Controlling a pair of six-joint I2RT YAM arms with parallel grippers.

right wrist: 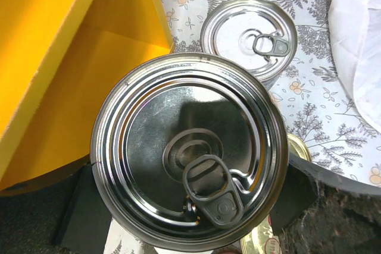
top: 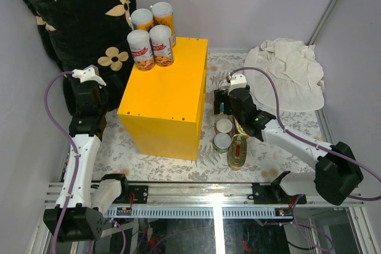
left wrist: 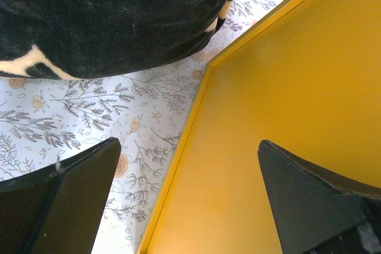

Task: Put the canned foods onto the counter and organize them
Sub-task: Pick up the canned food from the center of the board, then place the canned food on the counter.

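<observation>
While the right claw (right wrist: pixel 190 200) clasps a silver-topped can (right wrist: pixel 149 117) beside the yellow box (top: pixel 166 93), the left claw (left wrist: pixel 187 147) hangs wide open, holding nothing
Both black pads (right wrist: pixel 89 218) of the right claw press the can's sides, and its pull-tab lid fills the right wrist view; a second silver-topped can (right wrist: pixel 249 37) stands just beyond it on the flower-printed worktop (top: pixel 172 169). Two pale-lidded cans (top: pixel 224 126) and an oval gold tin (top: pixel 237 151) lie nearer the arm bases, by the box's right wall. Four slim orange-labelled cans (top: pixel 152 43) stand upright, clustered on the box's far left corner. The left claw sits to the left of the box, near the black flowered pillow (top: pixel 77 10)
</observation>
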